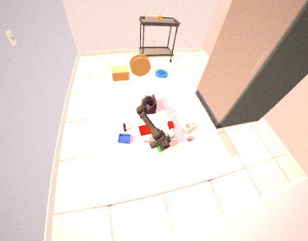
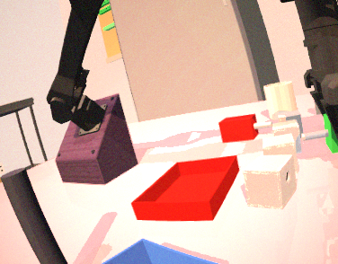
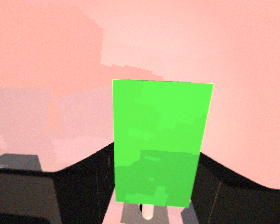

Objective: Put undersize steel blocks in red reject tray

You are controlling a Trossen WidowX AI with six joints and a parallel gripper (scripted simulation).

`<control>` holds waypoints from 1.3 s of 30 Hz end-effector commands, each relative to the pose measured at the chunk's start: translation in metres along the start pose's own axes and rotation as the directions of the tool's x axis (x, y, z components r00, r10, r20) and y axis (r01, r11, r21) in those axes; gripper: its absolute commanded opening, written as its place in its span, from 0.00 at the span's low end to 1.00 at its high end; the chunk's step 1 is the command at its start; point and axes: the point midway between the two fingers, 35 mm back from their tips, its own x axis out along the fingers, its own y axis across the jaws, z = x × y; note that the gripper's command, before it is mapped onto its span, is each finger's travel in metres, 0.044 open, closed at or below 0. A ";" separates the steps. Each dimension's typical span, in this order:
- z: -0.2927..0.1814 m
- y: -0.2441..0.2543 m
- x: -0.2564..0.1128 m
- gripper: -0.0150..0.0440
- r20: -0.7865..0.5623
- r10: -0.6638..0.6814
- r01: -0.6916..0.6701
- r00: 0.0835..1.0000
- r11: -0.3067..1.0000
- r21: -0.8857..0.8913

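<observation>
The landmark is the red tray [image 1: 144,130] [image 2: 173,210]. Beyond it from where I stand, the gripper [image 1: 160,146] [image 2: 331,121] [image 3: 151,143] is clamped on the green gauge [image 1: 159,148] [image 2: 333,135] [image 3: 158,130], whose pale pin [image 2: 315,135] [image 3: 147,211] lies near level and points back toward the row of blocks. The nearest block [image 2: 268,181] stands just beside the tray, its dark bore in the face turned away from the tray; the next block [image 2: 279,145] stands behind it, farther along. The red gauge [image 1: 170,125] [image 2: 238,128] lies past the tray's far end, its own pin toward the row. The coming move turns on the line between pin and bore: the pin's long axis should meet a bore squarely, or it may jam at the rim and mimic an undersize hole. The tray holds no block, so I judge the sorting at its testing stage.
</observation>
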 end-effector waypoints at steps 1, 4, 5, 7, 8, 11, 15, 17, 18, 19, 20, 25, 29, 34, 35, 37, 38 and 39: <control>0.002 0.002 0.004 0.25 0.005 -0.006 0.006 1.000 1.000 -0.008; 0.002 0.002 0.009 0.25 0.005 -0.006 0.006 1.000 1.000 -0.009; 0.003 0.002 0.010 0.25 0.005 -0.006 0.006 1.000 1.000 -0.009; 0.002 0.002 0.010 0.25 0.006 -0.006 0.006 1.000 1.000 -0.009; 0.002 0.002 0.011 0.25 0.006 -0.006 0.006 1.000 1.000 -0.009; 0.001 0.002 0.011 0.25 0.007 -0.006 0.006 1.000 1.000 -0.009; -0.001 0.002 0.012 0.25 0.009 -0.006 0.006 1.000 1.000 -0.009; -0.002 0.002 0.012 0.25 0.010 -0.006 0.006 1.000 1.000 -0.009; -0.002 0.002 0.012 0.25 0.010 -0.006 0.006 1.000 1.000 -0.009; -0.003 0.002 0.012 0.25 0.011 -0.006 0.006 1.000 1.000 -0.009; -0.003 0.002 0.013 0.25 0.011 -0.006 0.006 1.000 1.000 -0.009; -0.006 0.002 0.013 0.25 0.013 -0.006 0.006 1.000 1.000 -0.009; -0.008 0.002 0.014 0.25 0.015 -0.006 0.006 1.000 1.000 -0.009; -0.009 0.002 0.013 0.25 0.015 -0.006 0.006 1.000 1.000 -0.009; -0.009 0.001 0.013 0.25 0.016 -0.006 0.006 1.000 1.000 -0.009; -0.008 0.001 0.013 0.25 0.016 -0.006 0.006 1.000 1.000 -0.009; -0.008 0.001 0.012 0.25 0.016 -0.006 0.006 1.000 1.000 -0.009; -0.008 0.001 0.012 0.25 0.016 -0.006 0.006 1.000 1.000 -0.009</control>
